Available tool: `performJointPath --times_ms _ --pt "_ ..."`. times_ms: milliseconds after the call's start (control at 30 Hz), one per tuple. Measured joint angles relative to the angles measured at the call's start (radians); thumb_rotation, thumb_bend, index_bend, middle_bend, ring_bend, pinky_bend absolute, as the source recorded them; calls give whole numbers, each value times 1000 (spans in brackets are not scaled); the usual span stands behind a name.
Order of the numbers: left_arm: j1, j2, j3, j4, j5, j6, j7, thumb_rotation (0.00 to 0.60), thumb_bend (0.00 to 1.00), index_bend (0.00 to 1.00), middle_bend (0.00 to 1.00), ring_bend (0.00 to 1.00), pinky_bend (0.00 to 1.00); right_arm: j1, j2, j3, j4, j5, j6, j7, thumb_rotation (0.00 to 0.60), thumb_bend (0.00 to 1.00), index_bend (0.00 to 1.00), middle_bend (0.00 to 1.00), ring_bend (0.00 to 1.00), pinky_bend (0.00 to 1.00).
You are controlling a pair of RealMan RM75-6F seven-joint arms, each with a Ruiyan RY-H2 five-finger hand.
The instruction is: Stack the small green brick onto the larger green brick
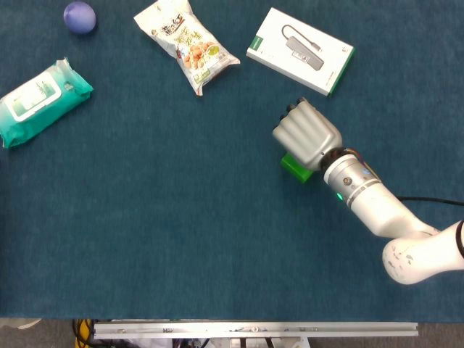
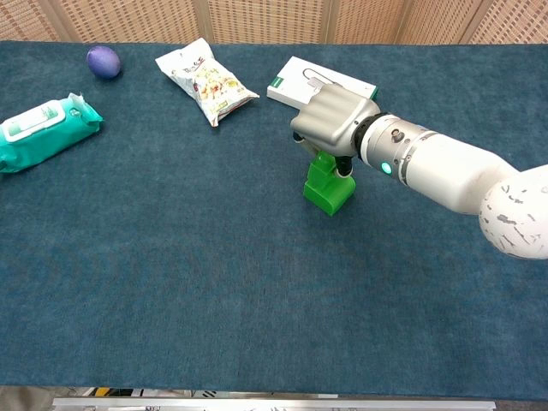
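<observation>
Now robot hand (image 2: 332, 122) around small green brick (image 2: 324, 167)

Head and chest views, both evenly and brightly lit from overhead. Shadows are soft and short; a faint one lies under the right hand (image 2: 334, 122). Mild sheen marks the silver arm casing and the snack bag (image 1: 186, 43). Focus is sharp throughout, without motion blur. Edge distortion is slight.
</observation>
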Motion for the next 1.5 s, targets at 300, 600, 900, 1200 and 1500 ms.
performJointPath --times_ms 300,600,900,1200,1500 --pt "-1 -3 1 5 0 -3 -3 600 235 85 212 208 205 -9 -6 -8 3 -18 6 -16 600 205 591 507 379 404" --pt "-1 -3 2 6 -4 -7 -5 600 235 85 212 208 205 -11 -14 -10 5 -31 6 -34 600 204 595 508 383 404" --pt "-1 -5 1 11 -7 -9 -9 600 235 85 212 208 205 -16 -23 -11 16 -25 3 -47 600 205 596 509 385 404" --pt "0 -8 2 17 -8 -10 -14 600 234 85 212 208 205 -19 -34 -12 30 -24 -6 -54 600 205 596 509 391 404" --pt "0 -10 2 20 -10 -11 -18 600 235 85 212 207 205 -20 -42 -15 37 -23 -8 -66 600 204 596 510 392 404"
